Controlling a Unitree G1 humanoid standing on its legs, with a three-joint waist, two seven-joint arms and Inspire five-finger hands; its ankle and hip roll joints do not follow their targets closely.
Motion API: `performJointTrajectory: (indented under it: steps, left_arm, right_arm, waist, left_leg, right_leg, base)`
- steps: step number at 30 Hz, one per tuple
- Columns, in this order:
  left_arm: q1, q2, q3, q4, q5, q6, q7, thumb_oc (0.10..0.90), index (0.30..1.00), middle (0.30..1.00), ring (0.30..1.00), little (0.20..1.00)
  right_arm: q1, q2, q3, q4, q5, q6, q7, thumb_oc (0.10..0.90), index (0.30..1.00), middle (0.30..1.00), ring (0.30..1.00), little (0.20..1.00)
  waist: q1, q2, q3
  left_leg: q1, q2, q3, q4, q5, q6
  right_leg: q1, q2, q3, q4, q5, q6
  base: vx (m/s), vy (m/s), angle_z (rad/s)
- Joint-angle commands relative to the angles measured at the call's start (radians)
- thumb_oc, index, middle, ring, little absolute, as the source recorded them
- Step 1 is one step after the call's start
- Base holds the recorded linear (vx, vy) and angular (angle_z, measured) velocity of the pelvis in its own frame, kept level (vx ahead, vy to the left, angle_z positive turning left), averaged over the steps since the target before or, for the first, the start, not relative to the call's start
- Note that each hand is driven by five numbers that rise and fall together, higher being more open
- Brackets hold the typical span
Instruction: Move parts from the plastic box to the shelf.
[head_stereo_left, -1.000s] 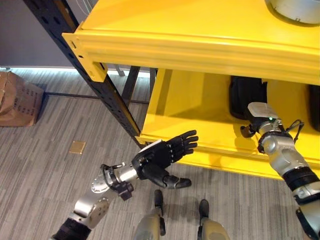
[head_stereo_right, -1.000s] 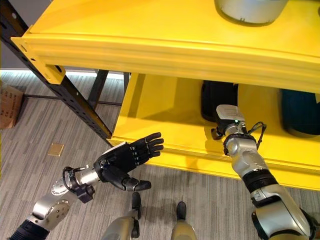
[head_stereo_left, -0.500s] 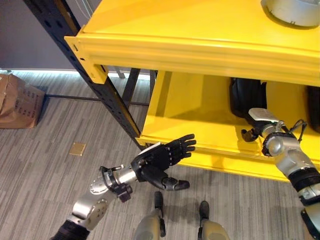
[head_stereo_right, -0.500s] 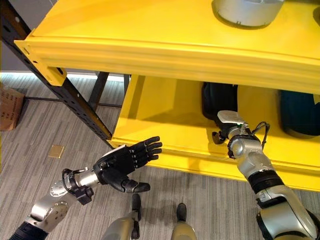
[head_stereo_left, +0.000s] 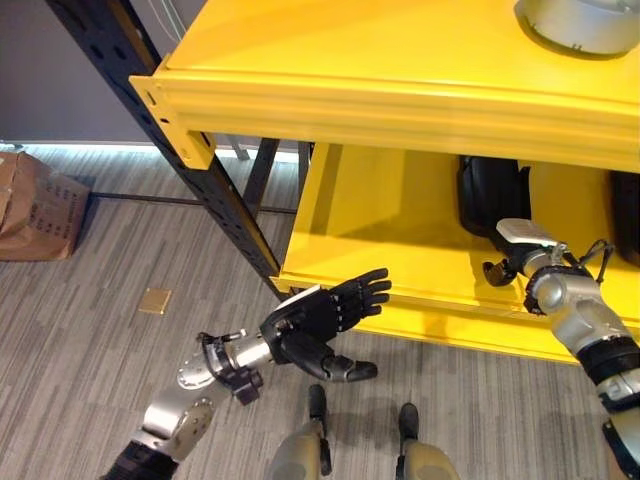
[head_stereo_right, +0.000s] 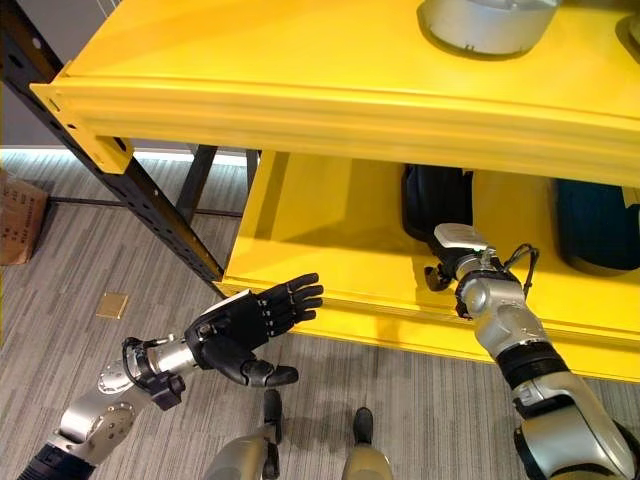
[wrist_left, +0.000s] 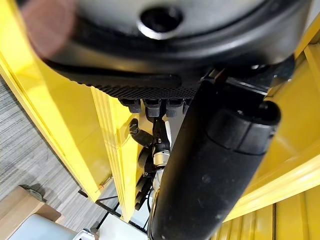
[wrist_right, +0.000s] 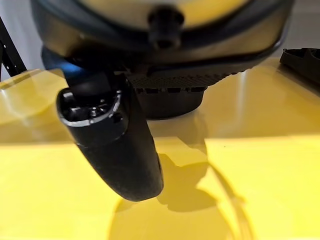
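Before you, the yellow shelf (head_stereo_left: 400, 215): left hand (head_stereo_left: 315, 318) spread, empty; right hand (head_stereo_right: 452, 262) inside, grip indiscernible.

Right arm: it sits further to the right along the yellow shelf's (head_stereo_left: 400, 235) lower level than a second ago, and its wrist still overlaps the lower right edge of the black part (head_stereo_left: 490, 195).
Right hand (wrist_right: 125, 150): in the eye views the wrist still overlaps the black part.
Left hand (head_stereo_left: 320, 320): it hangs a touch lower and nearer the robot than a second ago, its fingers spread as before, just off the shelf's front lip.
Grey round part (head_stereo_left: 580, 22) on the upper level: it shows a little lower and further left, and the shelf's left end a little lower and further right, so the camera has shifted, not the part.
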Motion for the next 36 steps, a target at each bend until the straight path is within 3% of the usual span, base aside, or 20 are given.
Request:
performJointTrajectory:
  steps: [1,7,14,31,36]
  left_arm:
    - [0.002,-0.028,0.029,-0.119,-0.028,-0.068,-0.050,0.900,1.000,1.000,1.000,1.000]
    - [0.014,-0.031,0.040,-0.125,-0.022,-0.076,-0.045,0.900,1.000,1.000,1.000,1.000]
    - [0.020,-0.036,0.048,-0.125,-0.018,-0.075,-0.052,0.900,1.000,1.000,1.000,1.000]
    - [0.032,-0.039,0.053,-0.127,-0.016,-0.069,-0.051,0.900,1.000,1.000,1.000,1.000]
    - [0.044,-0.039,0.054,-0.131,-0.016,-0.070,-0.053,0.900,1.000,1.000,1.000,1.000]
  right_arm:
    - [-0.033,-0.062,-0.009,-0.036,-0.009,0.023,-0.004,0.900,1.000,1.000,1.000,1.000]
    - [0.024,-0.042,-0.033,-0.116,-0.022,0.058,0.034,0.900,1.000,1.000,1.000,1.000]
    - [0.061,-0.026,-0.049,-0.167,0.003,0.048,0.071,0.900,1.000,1.000,1.000,1.000]
    - [0.100,-0.011,-0.079,-0.186,-0.013,0.058,0.028,0.900,1.000,1.000,1.000,1.000]
    - [0.122,-0.007,-0.098,-0.207,-0.011,0.035,-0.043,0.900,1.000,1.000,1.000,1.000]
  waist:
    - [-0.010,-0.017,-0.074]
    - [-0.021,-0.021,-0.071]
    - [-0.028,-0.026,-0.073]
    - [-0.030,-0.030,-0.082]
    - [-0.031,-0.029,-0.085]
  left_leg:
    - [0.100,0.037,0.049,-0.007,-0.159,-0.039]
    - [0.101,0.039,0.058,-0.007,-0.158,-0.037]
    - [0.107,0.042,0.060,-0.007,-0.159,-0.036]
    - [0.116,0.041,0.061,-0.006,-0.164,-0.034]
    - [0.119,0.041,0.061,-0.005,-0.166,-0.032]
  right_leg:
    - [-0.039,0.030,-0.001,0.050,-0.079,-0.016]
    - [-0.043,0.031,0.008,0.051,-0.077,-0.015]
    - [-0.043,0.033,0.013,0.060,-0.083,-0.017]
    - [-0.036,0.033,0.017,0.062,-0.086,-0.014]
    - [-0.034,0.032,0.016,0.064,-0.088,-0.013]
  base:
    - [0.00,0.000,0.00]
    - [0.01,-0.001,-0.01]
    - [0.01,0.000,-0.04]
    - [0.01,-0.002,-0.02]
    - [0.00,0.000,0.00]
